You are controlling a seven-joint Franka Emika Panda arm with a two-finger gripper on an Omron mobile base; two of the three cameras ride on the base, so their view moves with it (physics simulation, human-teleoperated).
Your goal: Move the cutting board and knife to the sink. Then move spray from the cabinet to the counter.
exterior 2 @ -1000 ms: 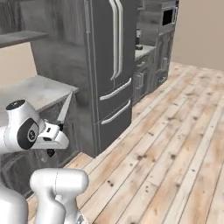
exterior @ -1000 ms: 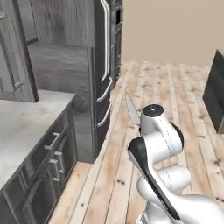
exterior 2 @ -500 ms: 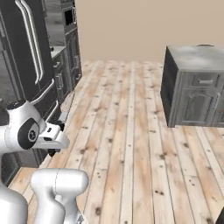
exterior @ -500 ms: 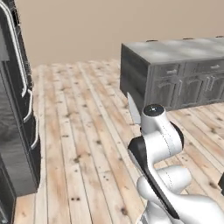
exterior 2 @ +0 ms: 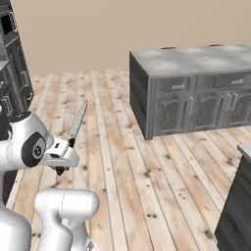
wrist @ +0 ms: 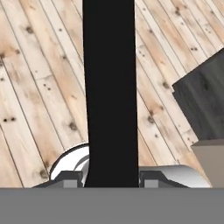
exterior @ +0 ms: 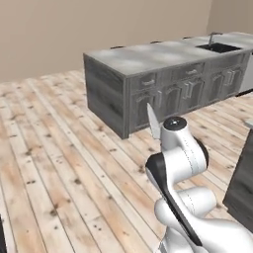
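Swinging round since the earlier frames, your base carried both base views off the refrigerator and onto a kitchen island (exterior: 148,79), so the whole scene shifted while the grip itself looked unchanged. You had the gripper (exterior 2: 62,158) clamped on the knife (exterior 2: 77,120): its black handle (wrist: 109,87) ran straight up between the jaws in the hand view, and its silver blade (exterior: 152,121) rose above them, tilted slightly, in both base views. The island, with its marbled counter (exterior 2: 196,59) over dark grey cabinets, stood well beyond the blade tip, across open wooden floor (exterior: 59,148). You could see the sink (exterior: 218,47) set into the far end of that counter, far from the jaws.
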